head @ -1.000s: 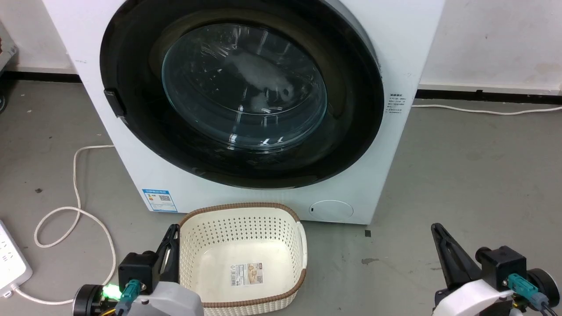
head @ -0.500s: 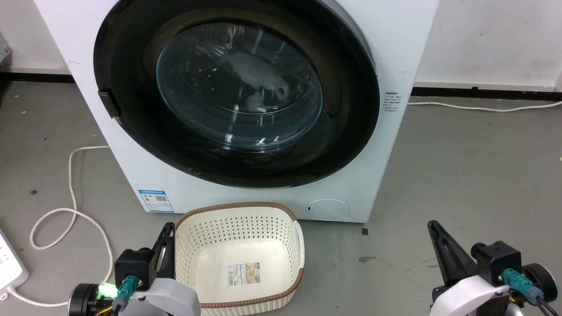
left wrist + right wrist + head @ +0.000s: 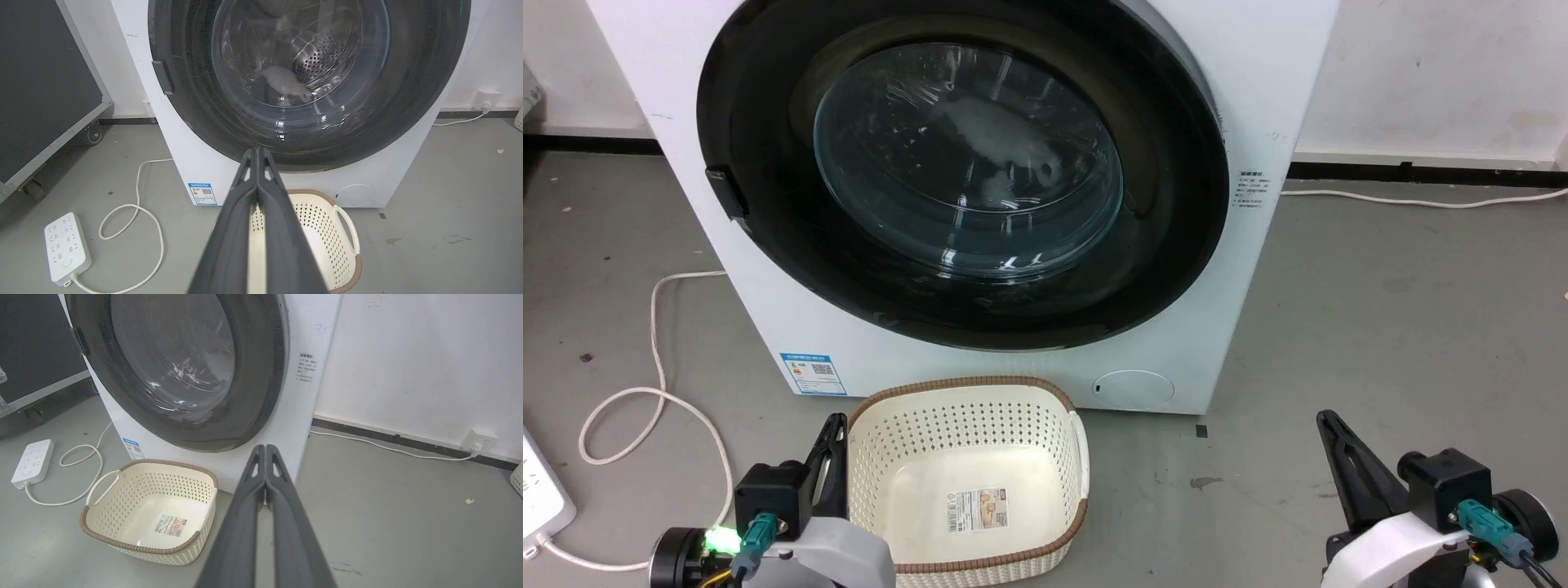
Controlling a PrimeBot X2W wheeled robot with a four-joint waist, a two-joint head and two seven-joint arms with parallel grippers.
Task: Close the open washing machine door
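The washing machine point(image 3: 980, 363) is being seen at twelve o'clock in the head view, standing on the grey floor point(image 3: 1380, 327). The washing machine door point(image 3: 968, 163) is being shown lying flat in the machine's white front, its glossy black rim flush with the panel and no gap being shown along its edge. A small dark block point(image 3: 723, 189) is being carried at nine o'clock on that rim. A blue label point(image 3: 815, 372) is being shown at seven o'clock of the door, and a round flap point(image 3: 1134, 389) at five o'clock.

A cream perforated basket point(image 3: 968, 390) is being seen on the floor at six o'clock of the machine, just before it.

The left tool point(image 3: 835, 425) is being held at seven o'clock in the head view, just beside the basket's left wall, its fingers clenched together on nothing. The right tool point(image 3: 1327, 423) is being held at four o'clock, well apart from the basket, likewise clenched and empty. Both are being kept well clear of the door.

A white power strip point(image 3: 539, 490) and its looping cord point(image 3: 658, 343) are being seen at nine o'clock on the floor.
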